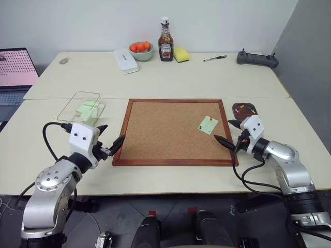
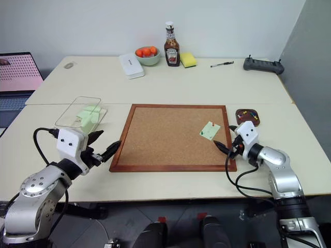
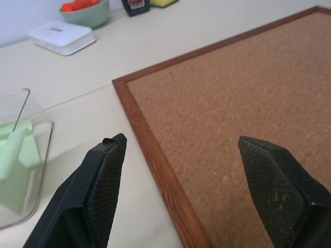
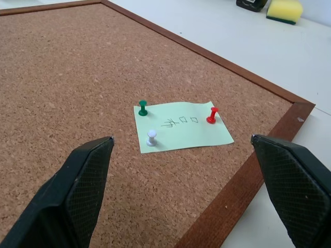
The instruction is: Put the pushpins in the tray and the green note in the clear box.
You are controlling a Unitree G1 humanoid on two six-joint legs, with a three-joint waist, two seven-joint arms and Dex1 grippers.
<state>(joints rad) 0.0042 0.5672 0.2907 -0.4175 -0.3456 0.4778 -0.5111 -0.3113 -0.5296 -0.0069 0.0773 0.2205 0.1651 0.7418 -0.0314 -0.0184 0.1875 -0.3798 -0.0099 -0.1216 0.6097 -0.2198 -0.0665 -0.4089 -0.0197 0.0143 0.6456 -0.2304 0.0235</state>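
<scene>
Note location: the green note lies flat on the corkboard, near the board's right edge and about midway along it, well apart from the left edge.
Pins: three pushpins stand in the note, a green one, a red one and a white one. Heads point up; shafts run down into the cork.
Note axis: near-square sheet, turned slightly off the frame lines, so one corner points toward the board's near edge. No marked long axis.
Right gripper: jaws wide apart, empty, hovering at the board's right edge just beside the note. In the right wrist view the note sits straight ahead, between the two fingers.
Left gripper: jaws apart, empty, at the board's left edge near its front corner, with the full board width between it and the note.
Nearer arm: right, by a clear margin.
Tray: on the desk just beyond the board's right edge, behind the right gripper; coloured pins already lie in it.
Box: on the desk left of the board, behind the left gripper; pale green paper already inside.
Judged next move: right gripper advances and descends on one pin head. The note stays fixed until all pins are out.
</scene>
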